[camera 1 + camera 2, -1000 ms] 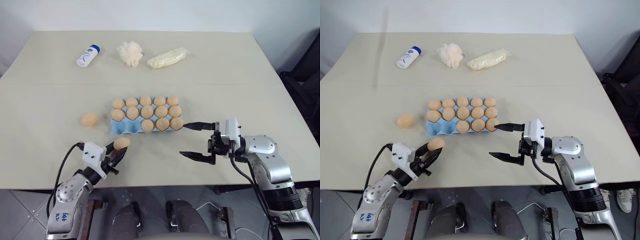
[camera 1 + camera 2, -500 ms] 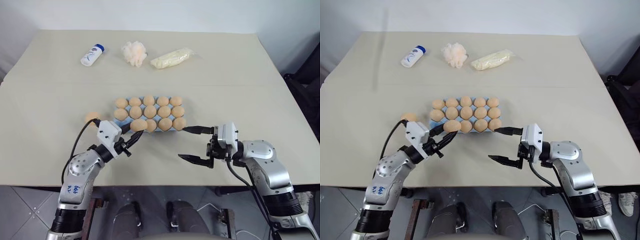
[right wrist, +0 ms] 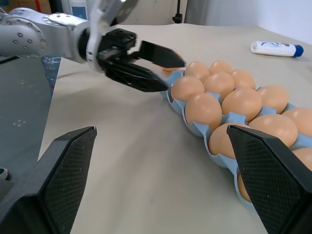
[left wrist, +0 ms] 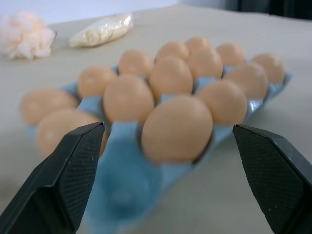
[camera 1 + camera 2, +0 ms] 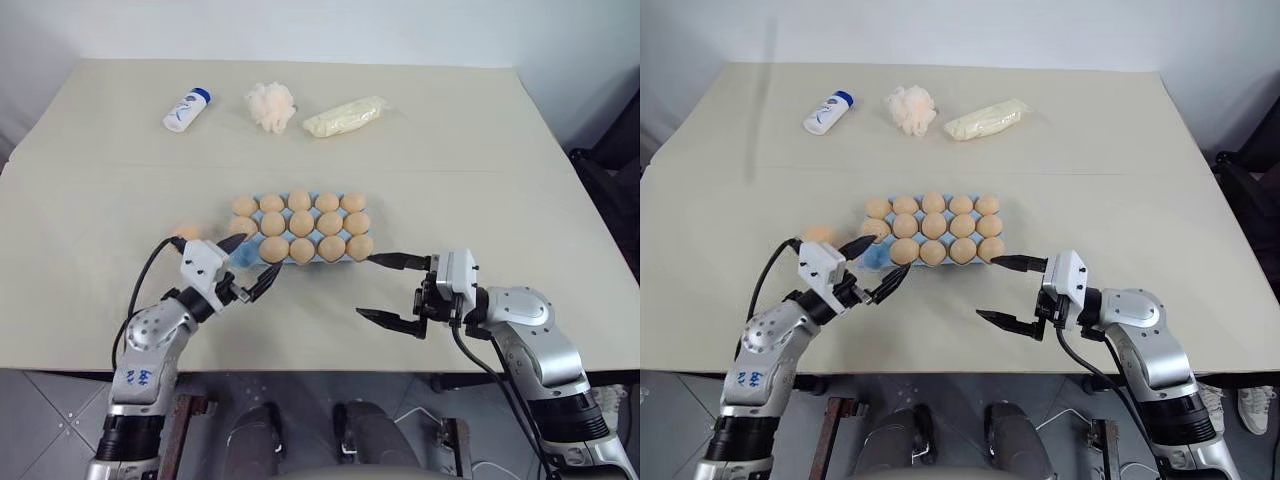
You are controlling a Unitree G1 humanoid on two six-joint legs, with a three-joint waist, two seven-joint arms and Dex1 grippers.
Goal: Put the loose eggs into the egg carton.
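Note:
The light-blue egg carton (image 5: 240, 256) lies mid-table, filled with tan eggs (image 5: 301, 222) except its front-left cup, which shows bare blue. My left gripper (image 5: 255, 260) stands open at the carton's front-left corner, with nothing between its fingers. The nearest front-row egg (image 4: 177, 127) sits in its cup just beyond the fingers (image 4: 73, 170). One loose egg (image 5: 820, 234) rests on the table left of the carton, partly hidden behind my left hand. My right gripper (image 5: 366, 286) hangs open in front of the carton's right end, holding nothing.
Along the back of the table lie a white bottle with a blue cap (image 5: 187, 109), a pale puff ball (image 5: 271, 105) and a yellowish wrapped packet (image 5: 343, 116). The table's front edge (image 5: 300, 368) runs nearer to me than both hands.
My left gripper carried an egg forward and up to the carton's front row, then opened; that egg now sits in a cup. The right gripper stayed put.

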